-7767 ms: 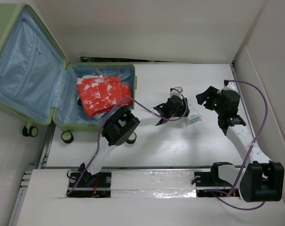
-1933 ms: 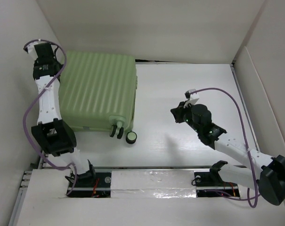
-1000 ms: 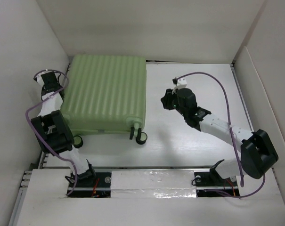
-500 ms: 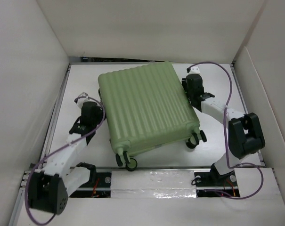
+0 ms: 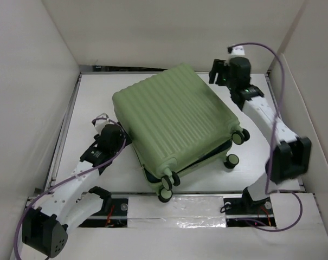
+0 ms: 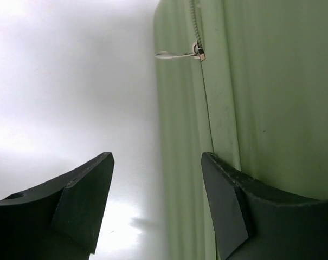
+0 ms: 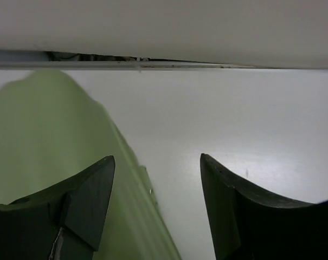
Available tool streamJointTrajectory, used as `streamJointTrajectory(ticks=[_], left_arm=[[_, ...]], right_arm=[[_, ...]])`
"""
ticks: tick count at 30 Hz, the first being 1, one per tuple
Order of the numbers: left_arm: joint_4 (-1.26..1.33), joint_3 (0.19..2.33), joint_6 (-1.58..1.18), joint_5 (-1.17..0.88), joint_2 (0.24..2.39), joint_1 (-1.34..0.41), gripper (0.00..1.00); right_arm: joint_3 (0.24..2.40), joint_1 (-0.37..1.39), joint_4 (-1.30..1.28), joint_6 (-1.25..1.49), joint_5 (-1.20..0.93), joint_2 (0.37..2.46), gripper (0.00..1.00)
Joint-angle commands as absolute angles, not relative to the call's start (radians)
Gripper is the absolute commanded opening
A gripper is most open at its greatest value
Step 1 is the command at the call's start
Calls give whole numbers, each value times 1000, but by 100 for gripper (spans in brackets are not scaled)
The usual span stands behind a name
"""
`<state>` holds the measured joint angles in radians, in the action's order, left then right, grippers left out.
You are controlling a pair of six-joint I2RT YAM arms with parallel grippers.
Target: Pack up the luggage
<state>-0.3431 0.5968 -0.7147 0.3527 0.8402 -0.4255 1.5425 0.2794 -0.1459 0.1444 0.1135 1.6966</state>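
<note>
- my left gripper (image 5: 120,141) sits on the left side of the table (image 5: 93,97), just beside the luggage's left edge. its fingers are spread and hold nothing.
- in my left wrist view the left gripper (image 6: 156,158) looks along that edge. one zipper pull (image 6: 177,54) sticks out from the seam ahead, well clear of my fingertips.
- the luggage (image 5: 174,122) lies flat in the middle of the table, lid down, ribbed shell up, turned at an angle. a dark gap shows along its near-right seam, so i judge it shut but not zipped.
- step in hand, as i read it: fastening the case. the next move calls for pinching that small pull and running it along the seam while the lid is pressed down.
- i count one suitcase, one visible zipper pull and four wheels (image 5: 240,136), all at the near-right end.
- my right gripper (image 5: 218,73) is at the far-right corner of the case, fingers apart and empty. in its wrist view, the right gripper (image 7: 156,158) has the green corner at its left.
</note>
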Motion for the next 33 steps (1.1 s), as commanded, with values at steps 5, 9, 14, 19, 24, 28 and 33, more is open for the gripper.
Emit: streamJointTrajectory(ticks=[5, 9, 14, 19, 24, 28, 33], left_arm=[[74, 606, -792, 164, 853, -471, 53], [35, 551, -769, 201, 769, -459, 25], [17, 480, -802, 221, 645, -459, 7], [69, 506, -833, 258, 612, -405, 16], [297, 637, -845, 253, 737, -364, 49], [312, 889, -793, 298, 969, -320, 61], [208, 1319, -732, 80, 1351, -157, 67]], right_arm=[[1016, 281, -115, 294, 86, 991, 34], [855, 363, -303, 319, 110, 688, 0], [877, 455, -607, 382, 45, 491, 0], [812, 499, -690, 440, -95, 492, 0], [755, 499, -712, 468, -35, 524, 0], [726, 508, -667, 463, -37, 609, 0], [678, 566, -605, 459, -110, 698, 0]])
